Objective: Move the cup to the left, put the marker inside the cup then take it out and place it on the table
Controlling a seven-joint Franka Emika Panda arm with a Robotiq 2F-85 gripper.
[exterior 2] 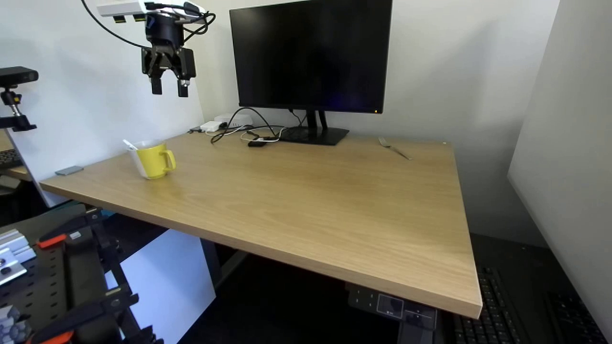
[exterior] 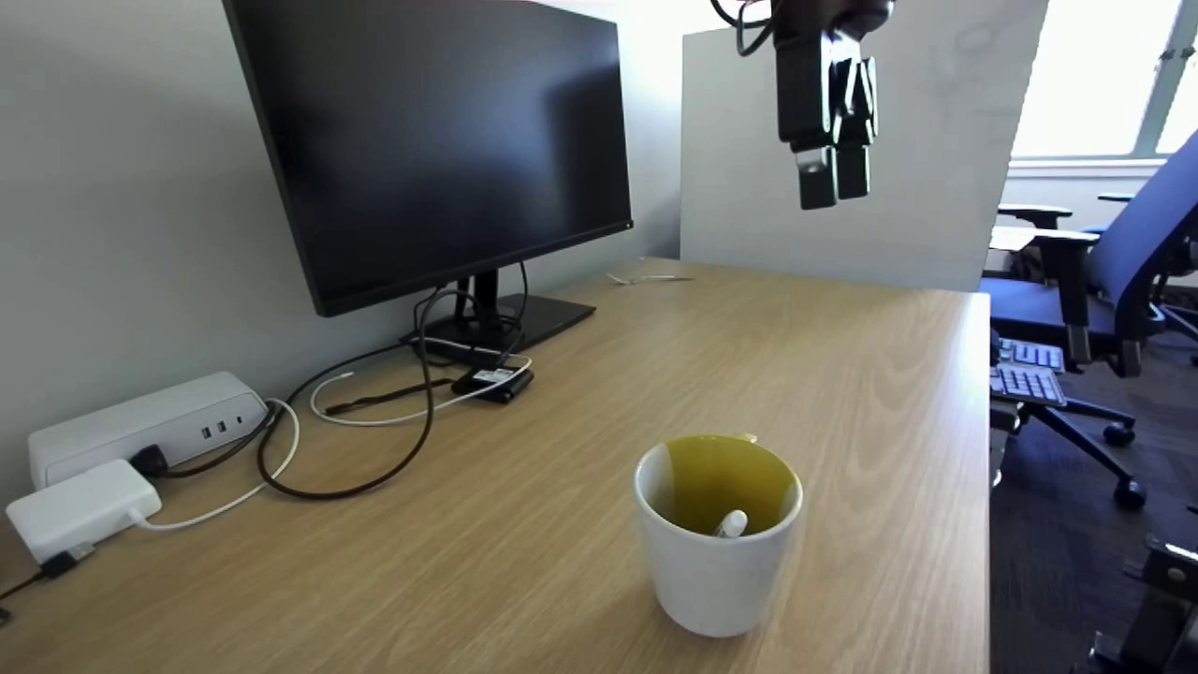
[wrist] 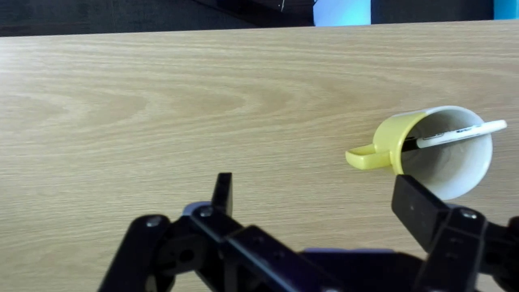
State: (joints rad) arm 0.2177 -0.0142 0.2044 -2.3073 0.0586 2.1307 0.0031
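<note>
Wrist view: the marker (wrist: 454, 137) leans in the cup (wrist: 436, 168), ready to lift

From where I stand, the gripper (wrist: 313, 180) hangs high over the table (wrist: 182, 134), jaws spread wide and holding nothing — off toward the cup's handle (wrist: 367, 160) rather than squarely above. The cup stands upright, and in an exterior view the marker's pale end (exterior 2: 129, 144) pokes up out of it, opposite the handle. I take the step in hand to be lifting the marker out. To do that well, I'd carry the gripper across to the pale end and rotate it; as the jaws stand, they look set to close along the marker's lean, not across it. Come down only far enough to straddle that end, clear of the ceramic — a bite that catches the cup could tip or lift it too. Then draw slowly along the slant, and lay the marker flat on bare wood, well apart from the cup.
</note>
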